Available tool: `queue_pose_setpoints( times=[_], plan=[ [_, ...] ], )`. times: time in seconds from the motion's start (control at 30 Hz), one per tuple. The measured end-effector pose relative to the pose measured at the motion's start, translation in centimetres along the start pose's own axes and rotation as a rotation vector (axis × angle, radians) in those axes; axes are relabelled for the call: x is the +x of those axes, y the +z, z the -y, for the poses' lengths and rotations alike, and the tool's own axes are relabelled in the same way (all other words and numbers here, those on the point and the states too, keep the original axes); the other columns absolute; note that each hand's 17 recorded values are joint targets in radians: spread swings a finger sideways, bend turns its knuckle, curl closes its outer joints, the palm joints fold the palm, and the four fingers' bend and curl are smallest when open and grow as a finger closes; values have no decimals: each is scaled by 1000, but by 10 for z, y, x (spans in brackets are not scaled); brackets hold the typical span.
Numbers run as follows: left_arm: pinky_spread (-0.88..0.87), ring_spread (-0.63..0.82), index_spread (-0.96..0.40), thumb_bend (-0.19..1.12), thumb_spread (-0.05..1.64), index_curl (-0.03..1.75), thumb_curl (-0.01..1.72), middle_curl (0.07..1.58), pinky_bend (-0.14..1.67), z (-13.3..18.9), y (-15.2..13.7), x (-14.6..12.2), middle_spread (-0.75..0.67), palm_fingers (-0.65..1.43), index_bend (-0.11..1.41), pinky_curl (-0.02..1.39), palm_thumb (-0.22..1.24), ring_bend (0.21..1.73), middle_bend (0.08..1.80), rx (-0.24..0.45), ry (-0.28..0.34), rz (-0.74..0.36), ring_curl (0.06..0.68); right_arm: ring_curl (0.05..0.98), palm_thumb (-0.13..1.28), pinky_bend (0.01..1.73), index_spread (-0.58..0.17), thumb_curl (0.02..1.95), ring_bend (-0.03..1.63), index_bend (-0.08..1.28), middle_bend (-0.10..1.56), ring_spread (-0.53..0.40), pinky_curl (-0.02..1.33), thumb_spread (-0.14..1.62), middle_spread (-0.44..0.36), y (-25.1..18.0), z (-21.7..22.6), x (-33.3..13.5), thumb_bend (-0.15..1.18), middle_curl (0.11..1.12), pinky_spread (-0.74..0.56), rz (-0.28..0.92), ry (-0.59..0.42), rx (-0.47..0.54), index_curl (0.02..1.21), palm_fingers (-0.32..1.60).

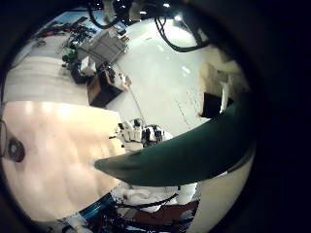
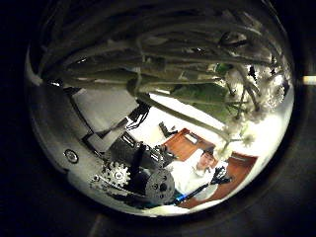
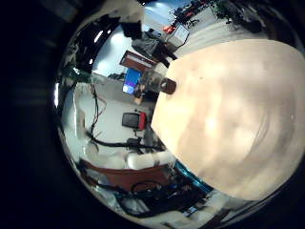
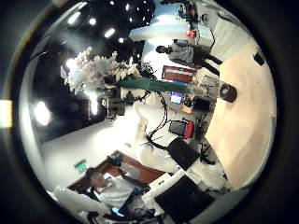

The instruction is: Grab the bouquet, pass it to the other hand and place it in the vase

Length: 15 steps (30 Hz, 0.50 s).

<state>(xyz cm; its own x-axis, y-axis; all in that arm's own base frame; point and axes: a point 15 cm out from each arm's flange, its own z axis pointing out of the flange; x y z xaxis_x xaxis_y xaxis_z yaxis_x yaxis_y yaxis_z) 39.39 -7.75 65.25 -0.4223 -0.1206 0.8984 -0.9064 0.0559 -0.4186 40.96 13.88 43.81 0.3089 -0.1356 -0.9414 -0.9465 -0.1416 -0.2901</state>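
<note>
Against left hand — bouquet point(image 2: 168, 54), seemingly held

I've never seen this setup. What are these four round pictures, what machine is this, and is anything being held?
This is a two-armed robot with fingered hands, working at a table. All four pictures come from very wide-angle cameras on the palms: two on the left hand and two on the right hand. In the left thumb side view the bouquet has its stems right against the palm, so the left hand appears to be holding it. The right thumb side view shows the same bouquet from a distance, raised in the air. The table holds one small round object, probably the vase. The right hand's fingers can be made out.
</note>
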Motion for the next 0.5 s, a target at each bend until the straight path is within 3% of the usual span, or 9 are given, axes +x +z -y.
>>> queue_pose_setpoints(
  times=[0.2,0.5],
  plan=[
    [-448,-397,-711,52,1112,1139,749,957,1499,5,-31,15,-493,926,758,767,946,1575,1239,67,63,73,625,224,654,549,-403,494,515,130,207,174,438,995,82,5,6,-3,-30,316,382,25,18,9,284,-70],
    [-457,-395,-728,21,1108,1214,780,957,1466,17,-105,16,-485,933,722,811,954,1574,1245,243,135,193,621,221,657,529,-401,463,470,139,181,185,392,998,88,11,4,-2,-27,305,387,29,28,1,243,-50]
  ],
)
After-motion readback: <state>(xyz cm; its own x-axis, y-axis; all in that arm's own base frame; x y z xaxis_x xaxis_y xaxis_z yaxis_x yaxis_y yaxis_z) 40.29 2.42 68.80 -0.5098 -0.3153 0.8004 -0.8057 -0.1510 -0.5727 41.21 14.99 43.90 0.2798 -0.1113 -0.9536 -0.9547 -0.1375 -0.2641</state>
